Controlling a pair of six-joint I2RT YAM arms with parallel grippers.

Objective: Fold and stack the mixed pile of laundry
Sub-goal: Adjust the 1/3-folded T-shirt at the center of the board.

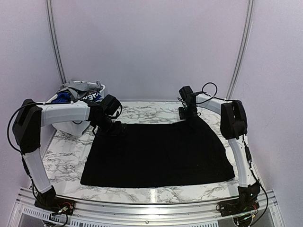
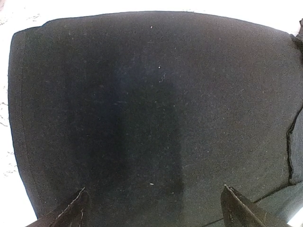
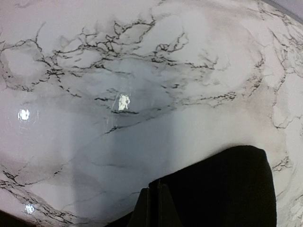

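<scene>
A large black garment lies spread flat on the marble table. My left gripper hovers over its far left corner, open; in the left wrist view the black garment fills the frame, and the left gripper has nothing between its fingers. My right gripper is at the far right corner. In the right wrist view the right gripper is shut, with the edge of the black garment pinched at its fingertips. The rest of the laundry pile, grey and blue pieces, sits in the basket.
A white plastic basket stands at the table's far left corner, behind my left arm. Bare marble table lies beyond the garment's far edge. Pale walls enclose the table at the back and both sides.
</scene>
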